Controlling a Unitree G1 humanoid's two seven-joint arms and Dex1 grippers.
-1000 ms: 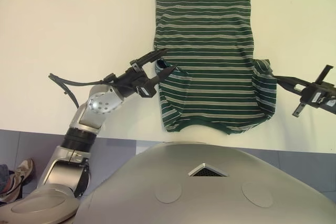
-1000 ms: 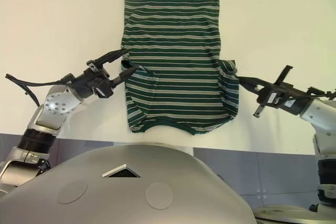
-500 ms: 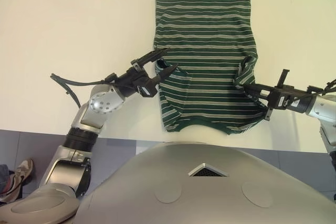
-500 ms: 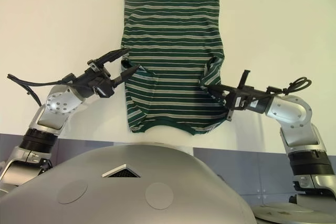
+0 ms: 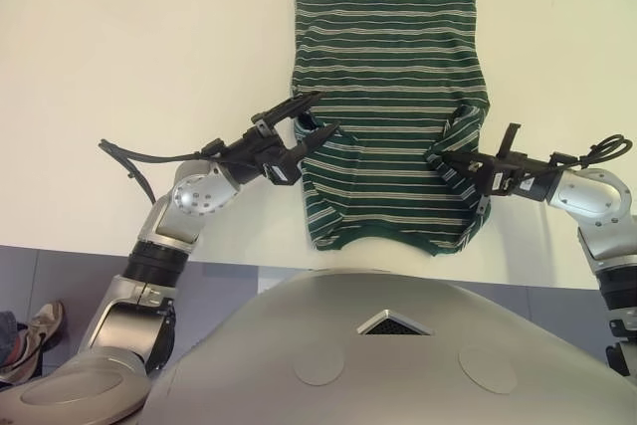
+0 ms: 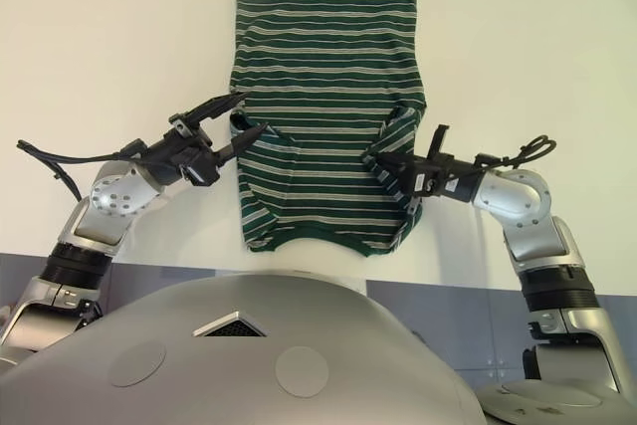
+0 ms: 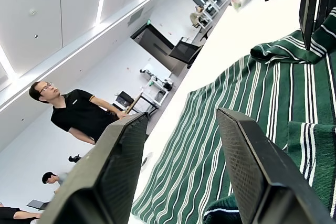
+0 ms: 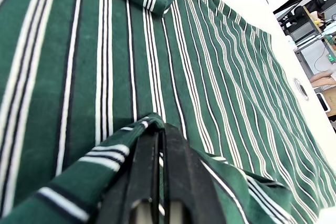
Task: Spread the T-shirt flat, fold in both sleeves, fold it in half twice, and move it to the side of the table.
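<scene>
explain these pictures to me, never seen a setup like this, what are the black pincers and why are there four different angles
This is a humanoid robot with two arms, each ending in a two-fingered gripper: those are your pincers. Two pictures come from cameras in its head, looking down over the arms, and both show the same scene. The other two come from a camera on each wrist, looking along the fingers. On the white table lies a green striped T-shirt. The right gripper is pinched shut on the sleeve on the robot's right, holding it over the body of the shirt. The left gripper is open at the shirt's left edge and holds nothing.
</scene>
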